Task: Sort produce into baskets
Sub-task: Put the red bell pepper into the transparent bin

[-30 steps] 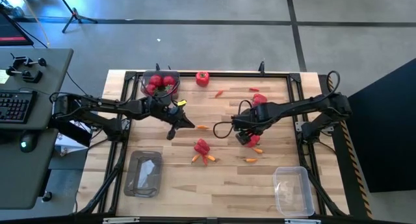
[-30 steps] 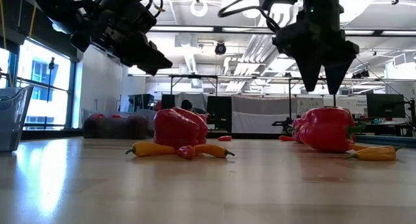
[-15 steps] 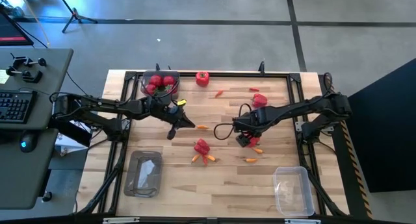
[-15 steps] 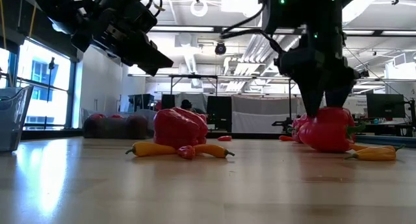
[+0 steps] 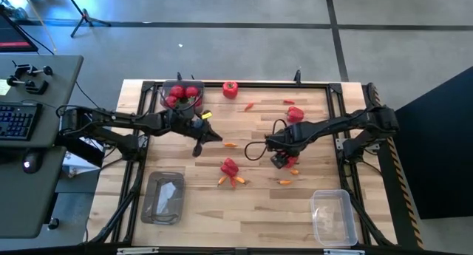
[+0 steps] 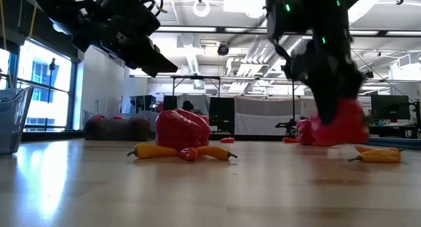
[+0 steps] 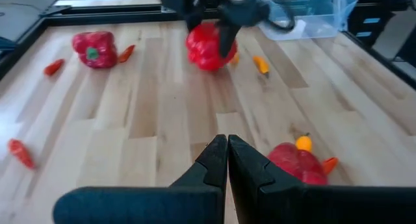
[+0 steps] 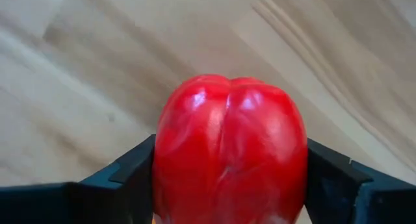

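Observation:
My right gripper (image 5: 281, 160) is shut on a red bell pepper (image 8: 231, 152) right of the table's middle. The pepper also shows in the low view (image 6: 339, 125) and in the left wrist view (image 7: 209, 45). My left gripper (image 5: 198, 148) is shut and empty, held above the table left of the middle; its closed fingertips show in its wrist view (image 7: 227, 143). A clear basket (image 5: 182, 96) at the far left holds round red fruits. Two more clear baskets stand near left (image 5: 163, 197) and near right (image 5: 332, 216). My right gripper pinches the pepper's body between its two fingers, one on each side (image 8: 162, 165). The fingers (image 6: 322, 89) come from above, pointing down. In the low view the pepper's underside (image 6: 335, 143) is a little above the tabletop.
Another red pepper (image 5: 230, 166) lies at the table's middle with small orange pieces (image 5: 235, 181) beside it. More peppers lie at the far edge (image 5: 230, 89) and far right (image 5: 295, 114). Small orange and red pieces (image 5: 230, 145) (image 5: 285, 182) (image 5: 249, 106) are scattered about.
My right gripper has come down over the red pepper, its fingers on either side, and taken hold of it. The pepper, which rested on the table, is now raised a little off it.

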You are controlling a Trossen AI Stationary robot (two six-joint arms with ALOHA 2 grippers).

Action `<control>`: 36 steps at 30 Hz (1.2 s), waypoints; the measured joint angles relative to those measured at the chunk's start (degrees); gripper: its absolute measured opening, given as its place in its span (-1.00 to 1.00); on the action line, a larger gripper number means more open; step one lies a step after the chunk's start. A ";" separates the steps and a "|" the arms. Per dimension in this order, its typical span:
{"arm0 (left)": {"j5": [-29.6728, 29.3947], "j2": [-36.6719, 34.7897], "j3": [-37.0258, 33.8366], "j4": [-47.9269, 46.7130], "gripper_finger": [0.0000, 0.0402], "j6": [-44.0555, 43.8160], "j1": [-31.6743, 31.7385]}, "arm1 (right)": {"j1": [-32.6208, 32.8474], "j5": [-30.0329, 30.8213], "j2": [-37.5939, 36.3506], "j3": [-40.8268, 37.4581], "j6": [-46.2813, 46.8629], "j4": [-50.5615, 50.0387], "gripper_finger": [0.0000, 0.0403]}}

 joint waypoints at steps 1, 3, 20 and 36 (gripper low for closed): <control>-0.07 0.00 0.00 -0.01 -1.00 0.33 0.28 | 0.00 -0.50 -0.04 2.36 -0.65 -2.66 0.34; -0.12 0.00 0.00 -0.05 -1.00 0.76 1.00 | 0.15 -1.79 -0.17 7.34 -0.96 -8.72 0.34; -0.05 -0.02 -0.02 -0.01 -1.00 0.83 6.07 | 15.27 -39.38 -0.04 26.18 18.19 -34.21 0.34; -0.02 -0.02 -0.02 -0.41 -1.00 1.27 6.07 | 16.35 -53.83 0.11 -3.92 2.91 -31.70 0.34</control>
